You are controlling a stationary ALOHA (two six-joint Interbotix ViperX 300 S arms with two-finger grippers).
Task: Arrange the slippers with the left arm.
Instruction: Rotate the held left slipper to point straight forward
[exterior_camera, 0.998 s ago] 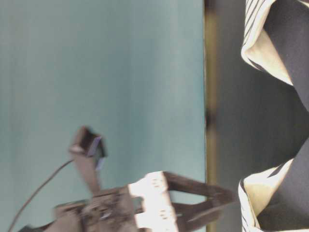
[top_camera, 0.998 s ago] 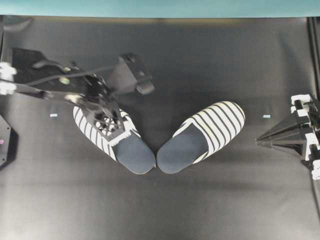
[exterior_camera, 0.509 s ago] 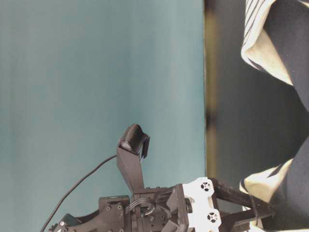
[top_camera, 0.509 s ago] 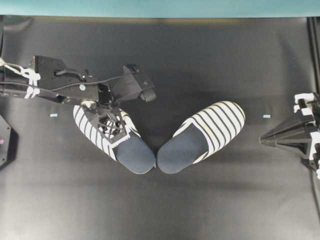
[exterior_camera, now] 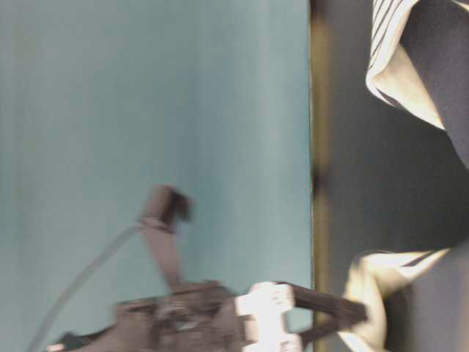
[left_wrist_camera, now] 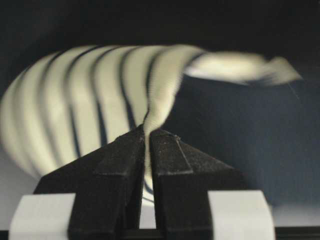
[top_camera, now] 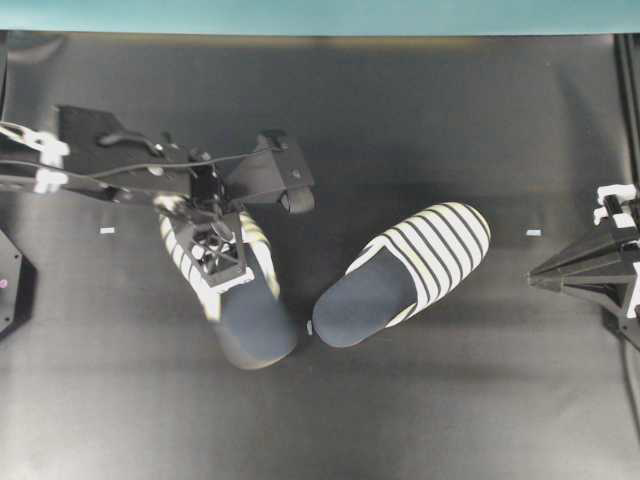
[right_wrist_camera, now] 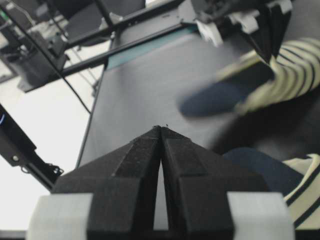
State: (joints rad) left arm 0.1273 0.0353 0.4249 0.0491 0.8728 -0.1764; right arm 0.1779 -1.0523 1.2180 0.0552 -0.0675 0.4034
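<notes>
Nearest the lower edge of the overhead view lies bare dark surface, nothing on it; just beyond, the heel of the left slipper shows blurred, its navy insole pointing toward the near edge; beside it the right slipper rests flat, heel near and toe angled away to the right, a narrow gap between the two heels; the left arm reaches in from the left edge, and its gripper sits down on the left slipper's striped upper; from the left wrist camera the jaws are pressed together, pinching the cream-and-navy edge of the upper between them, the fabric rising in a fold just above the tips; off at the right edge the right gripper is well apart from both slippers, its jaws closed with nothing between them in its own wrist view; three small pale tape marks lie on the surface, one either side and one between the heels; farthest off, a teal wall runs along the far edge.
</notes>
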